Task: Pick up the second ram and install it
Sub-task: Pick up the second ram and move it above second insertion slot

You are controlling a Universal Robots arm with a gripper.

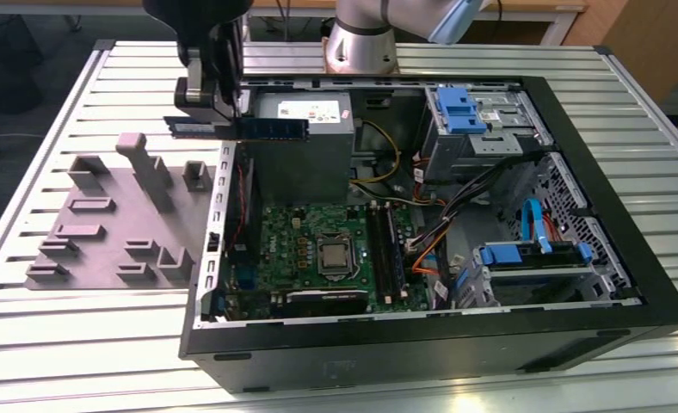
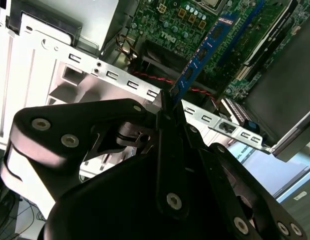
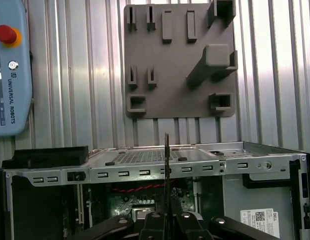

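Note:
The second ram (image 1: 264, 127) is a thin blue-green stick with dark chips. It hangs level in the air above the open computer case's rim, at the exterior view's upper left. My gripper (image 1: 216, 120) is shut on it near its middle. In the second wrist view the second ram (image 2: 203, 56) sticks out from between the black fingers (image 2: 170, 131) toward the green motherboard (image 2: 194, 22). In the first wrist view it is a thin edge-on line (image 3: 166, 160) above the gripper (image 3: 166, 212). The long black memory slots (image 1: 383, 251) lie on the motherboard (image 1: 305, 249), well below and to the exterior view's right of the stick.
A grey holder plate (image 1: 115, 225) with raised blocks lies on the slatted table beside the case (image 1: 431, 344). A silver power supply (image 1: 298, 142) stands just under the stick. Cables and blue drive cages (image 1: 534, 258) fill the exterior view's right. A teach pendant (image 3: 10, 75) lies on the table.

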